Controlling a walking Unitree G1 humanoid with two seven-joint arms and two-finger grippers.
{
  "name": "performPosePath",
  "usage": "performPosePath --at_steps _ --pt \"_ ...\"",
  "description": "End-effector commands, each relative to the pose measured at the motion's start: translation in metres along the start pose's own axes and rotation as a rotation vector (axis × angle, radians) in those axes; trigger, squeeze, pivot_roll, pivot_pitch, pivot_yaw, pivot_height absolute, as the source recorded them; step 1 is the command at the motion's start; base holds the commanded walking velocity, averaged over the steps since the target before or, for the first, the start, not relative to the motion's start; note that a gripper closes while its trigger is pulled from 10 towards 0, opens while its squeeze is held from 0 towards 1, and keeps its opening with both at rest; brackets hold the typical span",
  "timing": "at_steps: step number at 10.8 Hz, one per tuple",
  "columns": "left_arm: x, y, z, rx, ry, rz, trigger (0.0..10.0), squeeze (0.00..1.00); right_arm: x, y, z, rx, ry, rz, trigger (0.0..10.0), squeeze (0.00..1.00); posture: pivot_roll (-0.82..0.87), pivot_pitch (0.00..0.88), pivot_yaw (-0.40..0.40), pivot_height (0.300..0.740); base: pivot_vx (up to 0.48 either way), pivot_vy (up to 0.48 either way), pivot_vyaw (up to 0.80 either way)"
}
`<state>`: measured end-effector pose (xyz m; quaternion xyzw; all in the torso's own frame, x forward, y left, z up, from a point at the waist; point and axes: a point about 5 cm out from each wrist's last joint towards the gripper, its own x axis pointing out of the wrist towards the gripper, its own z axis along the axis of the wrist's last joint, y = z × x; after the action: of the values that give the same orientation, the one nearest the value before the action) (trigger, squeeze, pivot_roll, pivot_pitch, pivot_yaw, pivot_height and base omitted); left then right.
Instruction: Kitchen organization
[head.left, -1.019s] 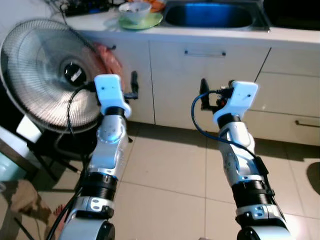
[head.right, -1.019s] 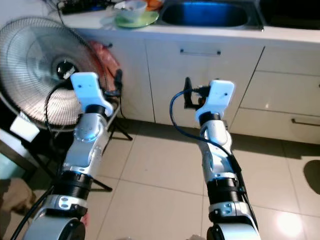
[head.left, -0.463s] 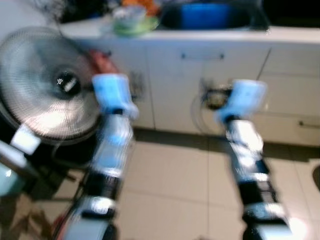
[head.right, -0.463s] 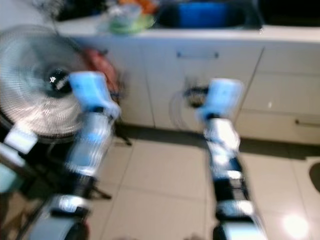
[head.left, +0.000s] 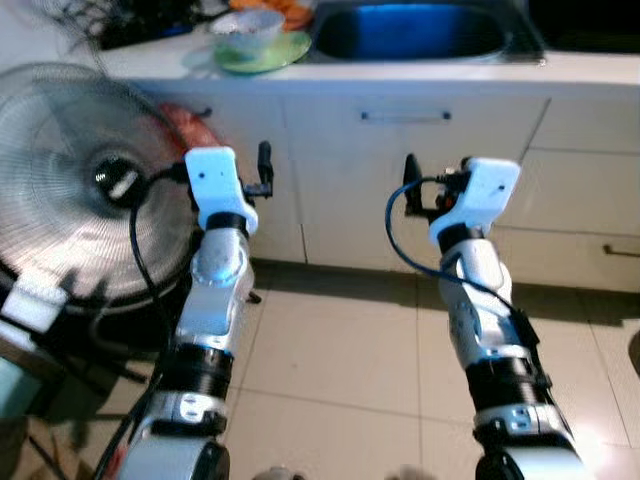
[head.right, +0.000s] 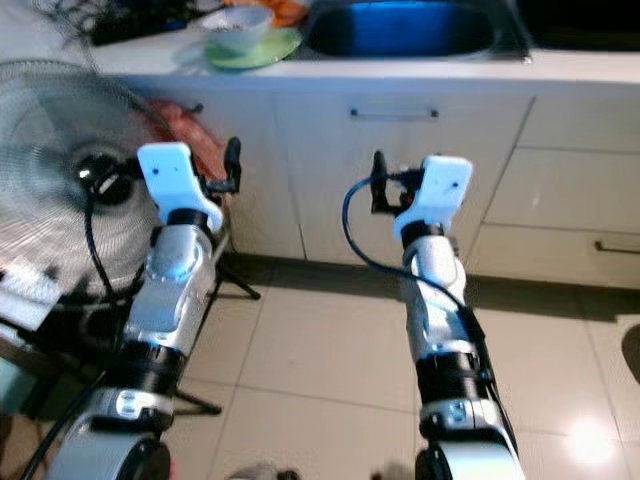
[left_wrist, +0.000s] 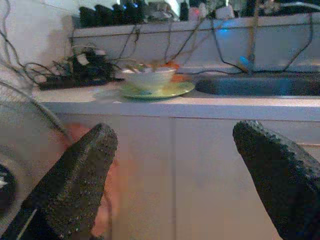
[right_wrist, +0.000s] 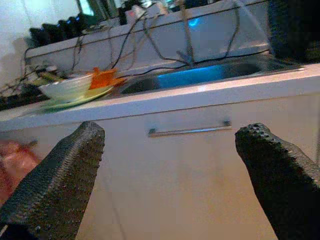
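The white table (head.left: 420, 72) in front of me has a sink (head.left: 420, 30) set in it. Beside the sink sits a green plate (head.left: 262, 52) with a white bowl (head.left: 245, 27) on top. Black cords (left_wrist: 70, 70) lie near the wall.

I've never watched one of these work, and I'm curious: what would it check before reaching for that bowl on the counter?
1. Left claw open and empty: ok.
2. Right claw open and empty: ok.
3. Bowl sitting on the green plate, upright: ok.
4. Close enough to reach the counter: not ok, both claws are held a little above counter height, short of its edge.
5. Fan clear of the left arm: cannot tell, it stands close beside it.
6. Bowl's contents: cannot tell.
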<state>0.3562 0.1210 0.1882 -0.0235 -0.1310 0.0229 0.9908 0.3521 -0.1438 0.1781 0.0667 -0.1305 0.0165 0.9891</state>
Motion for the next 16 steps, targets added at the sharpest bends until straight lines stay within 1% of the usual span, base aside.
performPosePath --at_steps 1,3,4,7,10,16 --pt "0.0004 -0.0015 0.0012 0.016 -0.004 -0.008 10.0 0.00 0.0007 -0.0006 0.0023 0.005 -0.010 -0.006 10.0 0.00 -0.01 0.084 0.076 0.740 0.349 0.000 0.00" --pt "0.0000 -0.0021 0.0009 0.015 -0.003 -0.013 10.0 0.00 0.0001 0.0005 0.0009 0.006 -0.004 -0.001 10.0 0.00 -0.01 0.076 0.078 0.740 0.356 0.000 0.00" --pt "-0.0007 -0.0026 0.0001 0.016 -0.001 -0.017 10.0 0.00 -0.0006 0.0022 -0.0003 0.004 0.000 0.007 10.0 0.00 -0.02 0.067 0.080 0.740 0.352 0.000 -0.80" --pt "-0.0018 -0.0078 -0.0008 0.014 0.003 -0.036 10.0 0.00 -0.0030 0.0050 -0.0013 0.005 -0.006 0.013 10.0 0.00 -0.02 0.048 0.084 0.740 0.354 0.000 0.00" --pt "-0.0021 -0.0055 -0.0019 0.015 0.007 -0.030 10.0 0.00 -0.0029 0.0019 -0.0002 0.009 -0.009 -0.003 10.0 0.00 -0.02 0.071 0.081 0.740 0.351 0.000 0.00" --pt "-0.0008 -0.0022 -0.0018 0.019 0.010 -0.012 10.0 0.00 -0.0015 0.0010 0.0008 0.008 -0.013 -0.007 10.0 0.00 -0.01 0.077 0.080 0.740 0.414 0.000 0.00"
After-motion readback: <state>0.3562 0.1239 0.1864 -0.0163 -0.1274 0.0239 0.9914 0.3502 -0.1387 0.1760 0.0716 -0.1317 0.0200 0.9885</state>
